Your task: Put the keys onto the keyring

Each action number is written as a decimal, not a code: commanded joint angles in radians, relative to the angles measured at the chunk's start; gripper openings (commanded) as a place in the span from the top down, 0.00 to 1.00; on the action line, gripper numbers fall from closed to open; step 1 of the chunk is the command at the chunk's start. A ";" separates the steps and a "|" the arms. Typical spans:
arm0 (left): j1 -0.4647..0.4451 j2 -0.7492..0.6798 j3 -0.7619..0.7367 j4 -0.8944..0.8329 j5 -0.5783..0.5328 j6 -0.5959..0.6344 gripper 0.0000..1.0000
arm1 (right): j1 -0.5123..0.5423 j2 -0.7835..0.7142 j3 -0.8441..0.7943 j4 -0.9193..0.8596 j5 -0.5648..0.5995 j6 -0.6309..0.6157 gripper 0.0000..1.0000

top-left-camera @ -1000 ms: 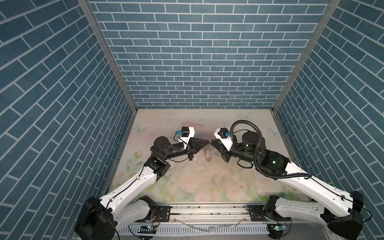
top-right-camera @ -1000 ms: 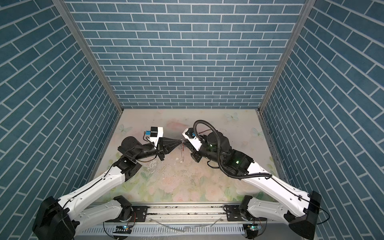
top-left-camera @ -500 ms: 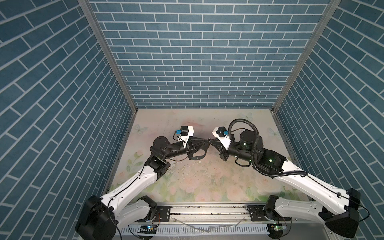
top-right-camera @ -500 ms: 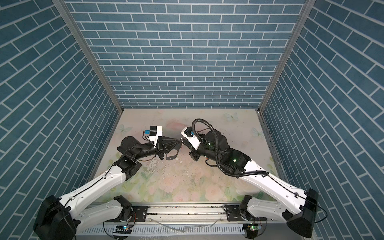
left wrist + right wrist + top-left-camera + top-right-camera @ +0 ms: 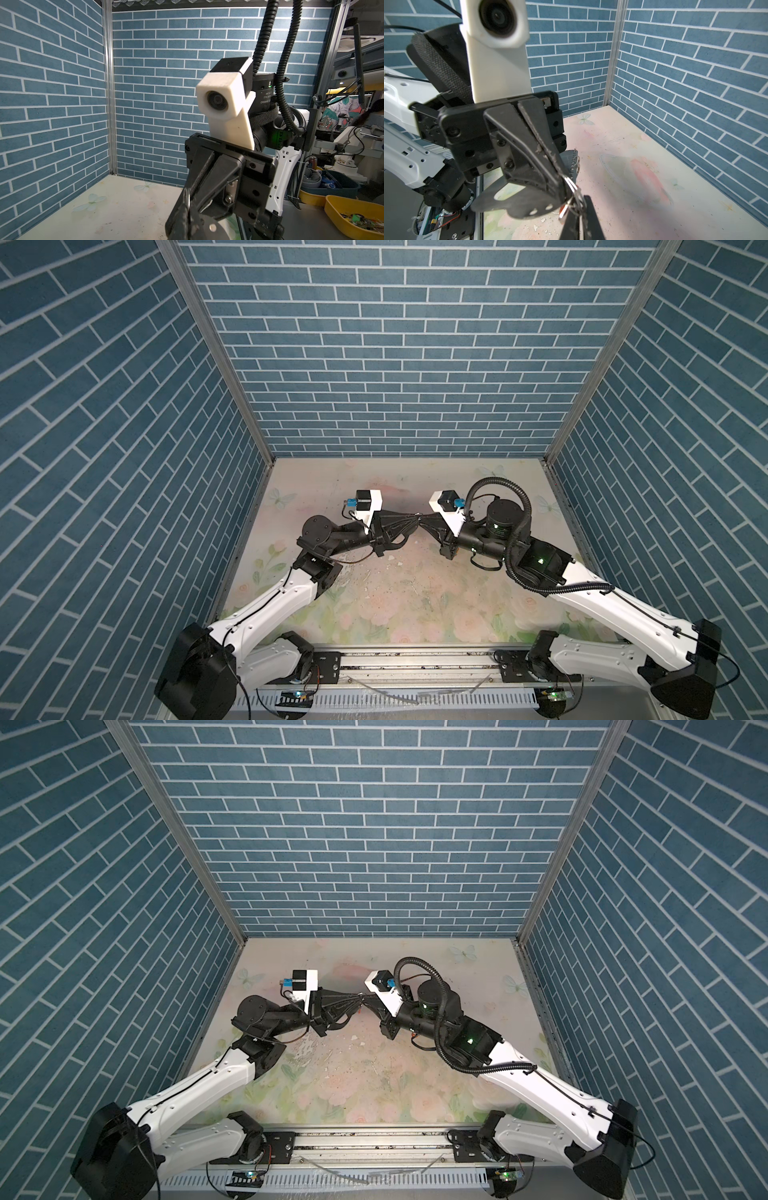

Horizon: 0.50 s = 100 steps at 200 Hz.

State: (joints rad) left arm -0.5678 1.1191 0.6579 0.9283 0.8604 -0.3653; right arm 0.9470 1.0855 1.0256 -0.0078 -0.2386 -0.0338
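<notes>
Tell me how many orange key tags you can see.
1. The orange tag hangs where the left gripper and right gripper meet, beside silver rings. A second may be hidden behind them.

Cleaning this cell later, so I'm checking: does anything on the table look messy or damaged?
Yes. Small white chips and dark specks lie scattered on the floral mat around its middle, and dark scuff marks streak it farther back. The surface looks worn and dirty.

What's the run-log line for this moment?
phase: threading, mid-air | left gripper: jaws shut on keyring | right gripper: jaws shut at silver rings | orange-red key tag beside
</notes>
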 commanded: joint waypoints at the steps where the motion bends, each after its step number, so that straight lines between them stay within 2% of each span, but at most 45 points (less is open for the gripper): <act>1: -0.015 0.034 -0.017 0.032 0.013 -0.025 1.00 | 0.041 -0.006 -0.049 0.168 -0.204 0.035 0.94; 68: -0.015 0.053 -0.039 0.075 0.007 -0.050 1.00 | 0.041 0.053 -0.036 0.318 -0.294 0.127 0.94; 100: -0.015 0.047 -0.050 0.080 -0.001 -0.048 1.00 | 0.040 0.053 0.001 0.221 -0.199 0.107 0.92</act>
State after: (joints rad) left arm -0.5560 1.1343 0.6254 1.0737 0.8249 -0.4049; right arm 0.9386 1.1217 0.9783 0.1799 -0.3271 0.0746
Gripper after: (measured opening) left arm 0.045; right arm 0.072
